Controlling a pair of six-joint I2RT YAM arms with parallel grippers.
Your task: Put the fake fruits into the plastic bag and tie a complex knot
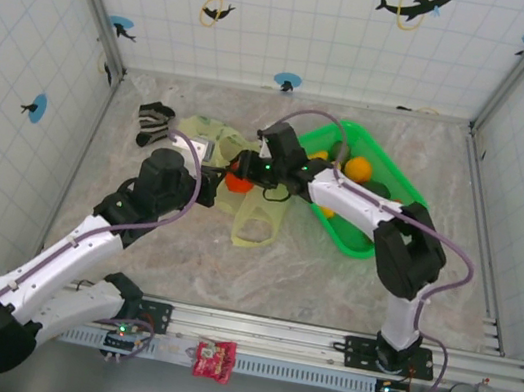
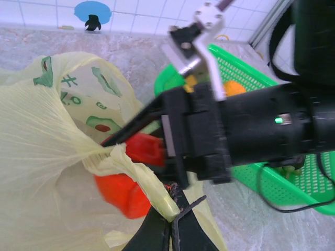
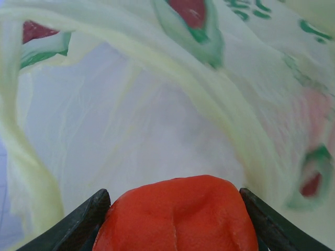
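Near the middle of the counter (image 1: 228,271), pinching a twisted fold of the plastic bag (image 2: 47,157) with the left hand (image 2: 171,225), shut tight on it, to hold the mouth up; gripping a red fruit (image 3: 175,230) between the fingers of the right hand (image 3: 175,206), just inside the bag mouth, not released; looks like the loading stage, far from finished. Left to do: bringing over the other fake fruits (image 1: 359,165), orange and yellow, from the green basket (image 1: 394,167) beside the bag; then tying the loop handles (image 1: 259,224), lying flat and untied on the counter. Cannot tell if any fruit lies inside the bag already; film blurred in the right wrist view; bag bottom hidden under both arms from above; cannot count the basket fruits either, partly covered by the right arm.
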